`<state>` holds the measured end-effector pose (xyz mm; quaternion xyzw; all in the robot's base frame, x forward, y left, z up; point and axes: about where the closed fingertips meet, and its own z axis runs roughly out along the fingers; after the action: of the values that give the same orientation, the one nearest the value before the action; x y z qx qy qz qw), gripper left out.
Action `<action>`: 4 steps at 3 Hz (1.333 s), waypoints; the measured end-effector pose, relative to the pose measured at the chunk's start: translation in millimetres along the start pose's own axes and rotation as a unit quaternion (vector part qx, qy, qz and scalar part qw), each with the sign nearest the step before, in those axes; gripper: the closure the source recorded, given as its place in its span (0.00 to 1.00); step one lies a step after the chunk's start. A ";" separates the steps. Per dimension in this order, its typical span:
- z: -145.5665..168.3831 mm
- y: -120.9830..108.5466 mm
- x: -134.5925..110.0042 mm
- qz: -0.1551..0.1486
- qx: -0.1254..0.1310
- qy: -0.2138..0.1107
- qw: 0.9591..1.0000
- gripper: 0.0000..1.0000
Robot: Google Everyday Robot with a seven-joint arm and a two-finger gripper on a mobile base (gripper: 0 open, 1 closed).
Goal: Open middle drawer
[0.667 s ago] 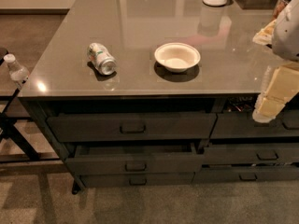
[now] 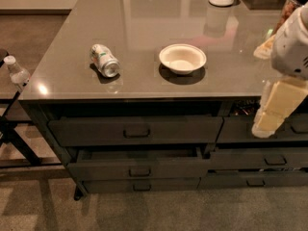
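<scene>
The gripper (image 2: 269, 114), pale cream under the white arm (image 2: 291, 44), hangs higher than the worktop, by its front edge, close to its front right corner, in front of the right-hand column of drawers. It is open, and it touches nothing that can be made out.

The middle drawer (image 2: 139, 167) lies well apart from it, lower and to the left, under the left part of the front edge. It stands pulled out a little, with a strip of its dark tray showing behind the front, and its small loop handle (image 2: 139, 172) is free. Above it sits the taller top drawer (image 2: 134, 130), pushed in; below it is the slim bottom drawer (image 2: 142, 185).

On the worktop a can (image 2: 105, 60) lies on its side near the front left corner, and a white bowl (image 2: 183, 59) stands near the middle of the front edge.

Compared with a moment ago, the gripper sits in almost the same place, and the middle drawer is out by about the same amount.
</scene>
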<state>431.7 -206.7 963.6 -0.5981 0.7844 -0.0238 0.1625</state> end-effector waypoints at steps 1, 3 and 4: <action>29.0 31.5 -13.7 0.008 -0.026 -0.018 0.999 0.00; 110.2 91.3 -19.7 0.014 -0.098 -0.020 0.995 0.00; 110.0 91.2 -19.7 0.014 -0.098 -0.020 0.995 0.00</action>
<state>382.6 -144.9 842.9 -0.6005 0.7878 0.0673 0.1193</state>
